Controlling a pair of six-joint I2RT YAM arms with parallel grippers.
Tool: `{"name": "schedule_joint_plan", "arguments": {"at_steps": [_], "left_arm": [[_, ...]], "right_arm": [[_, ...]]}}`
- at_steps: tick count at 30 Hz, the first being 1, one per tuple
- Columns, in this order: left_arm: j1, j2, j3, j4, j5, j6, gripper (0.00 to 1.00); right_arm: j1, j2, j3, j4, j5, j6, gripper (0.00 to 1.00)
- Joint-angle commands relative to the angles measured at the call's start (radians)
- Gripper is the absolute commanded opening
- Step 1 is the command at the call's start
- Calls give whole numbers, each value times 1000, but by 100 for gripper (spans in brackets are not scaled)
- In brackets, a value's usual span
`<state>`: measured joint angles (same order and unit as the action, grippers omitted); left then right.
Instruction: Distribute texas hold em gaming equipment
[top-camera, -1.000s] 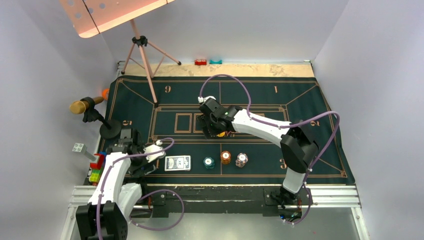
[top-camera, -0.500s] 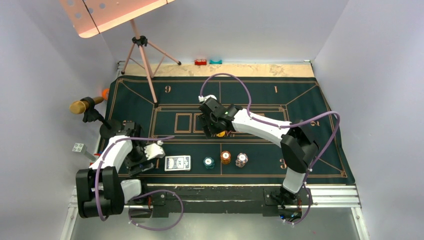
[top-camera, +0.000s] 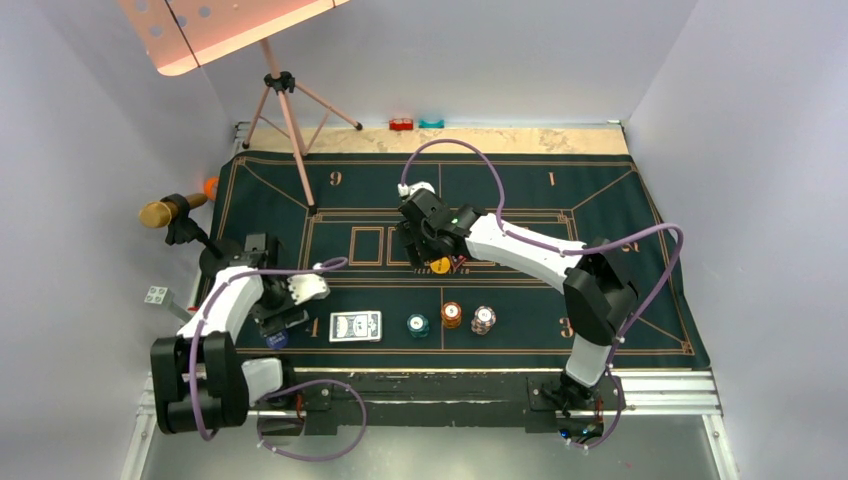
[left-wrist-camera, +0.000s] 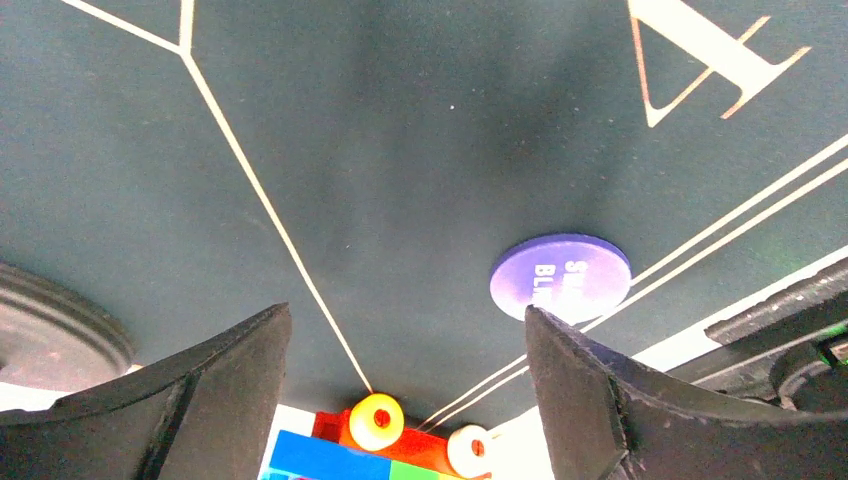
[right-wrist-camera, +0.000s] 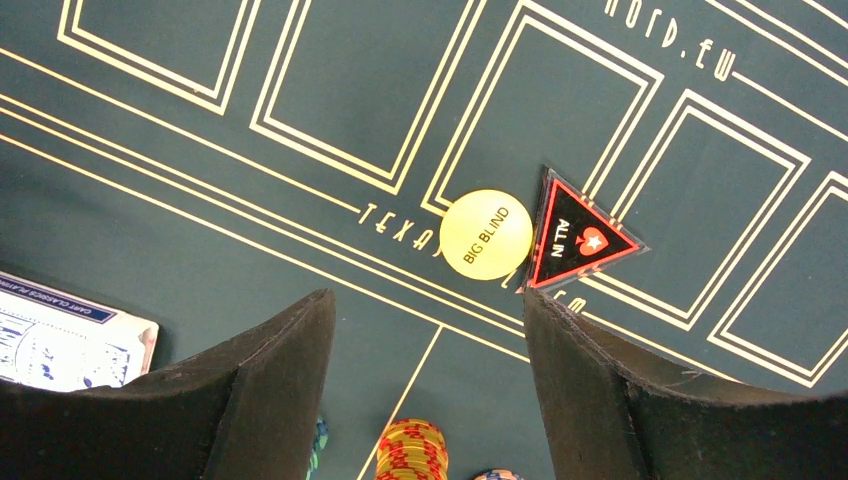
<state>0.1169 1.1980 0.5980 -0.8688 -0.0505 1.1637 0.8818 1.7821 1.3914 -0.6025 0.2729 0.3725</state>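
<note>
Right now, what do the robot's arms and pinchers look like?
The left arm and right arm have smooth white shells and chunky black joints. A thin purple cable loops along each. The left gripper and right gripper each have two thick, matte black, wedge-shaped fingers.

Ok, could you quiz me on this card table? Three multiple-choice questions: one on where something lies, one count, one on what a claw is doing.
1. Number of chip stacks right of the cards: A three; B two; C five.
2. The yellow disc lies: A on the cards; B right beside the red triangle marker; C on a chip stack.
3. The left gripper is: A shut tight; B holding a card; C open and empty.
Answers: A, teal, orange and white-red stacks stand in a row. B, they lie edge to edge. C, nothing is held between its fingers.
</note>
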Motion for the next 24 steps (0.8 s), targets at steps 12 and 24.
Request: {"name": "schedule_joint_plan", "arguments": {"at_steps": [12,24], "left_arm": [[7,-137,-49,-123,-3,185,96],[6,-67,-39,-156,8,214,96]], "right_arm": [[-6,-45,11,15,48,1,73],[-6,-38,32,3,57,2,74]]}}
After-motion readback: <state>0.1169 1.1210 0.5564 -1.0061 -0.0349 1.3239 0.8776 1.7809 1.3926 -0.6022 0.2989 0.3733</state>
